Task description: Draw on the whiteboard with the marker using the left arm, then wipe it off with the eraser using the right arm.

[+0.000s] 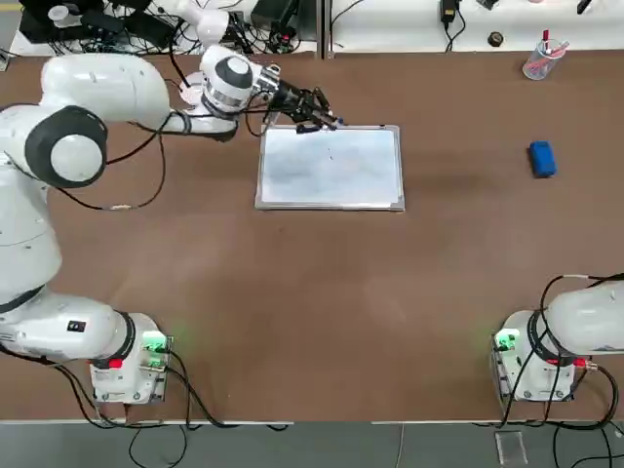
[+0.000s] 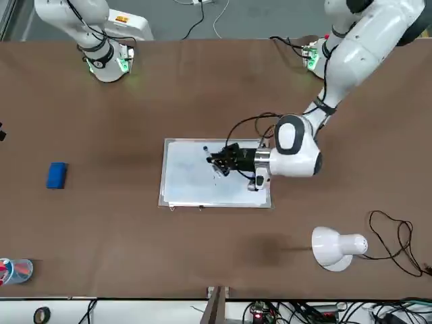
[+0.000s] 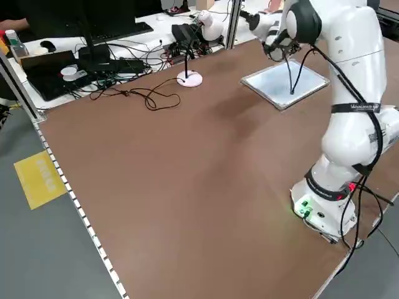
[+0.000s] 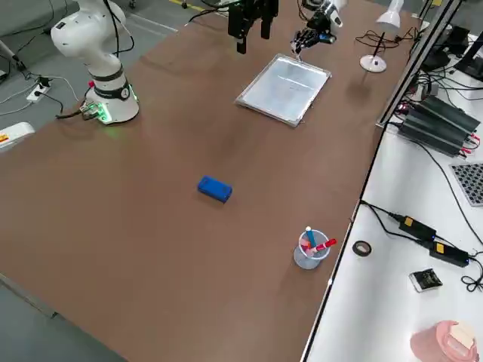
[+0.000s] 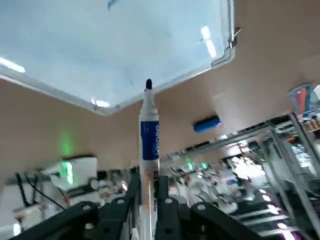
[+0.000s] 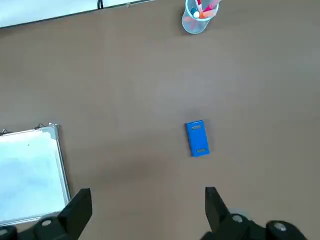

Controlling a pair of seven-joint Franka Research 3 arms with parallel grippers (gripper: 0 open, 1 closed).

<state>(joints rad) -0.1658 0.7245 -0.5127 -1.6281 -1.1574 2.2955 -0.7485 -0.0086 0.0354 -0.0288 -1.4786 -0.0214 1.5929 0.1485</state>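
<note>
The whiteboard (image 1: 330, 168) lies flat mid-desk (image 1: 312, 292), toward the far edge. The eraser (image 1: 542, 158) sits well to its right, with a cup (image 1: 539, 60) beyond the eraser. A lamp (image 2: 335, 248) stands past the whiteboard's far left corner. The left pincer (image 1: 314, 112) holds the marker (image 5: 148, 145) over the whiteboard's far edge.

This looks like a robot lab. Two white robot arms are bolted to a big brown table (image 1: 312, 322). Benches beside it hold a monitor (image 3: 68, 18), a keyboard (image 3: 118, 30), tangled cables (image 3: 134, 93) and black power boxes (image 4: 438, 124).
</note>
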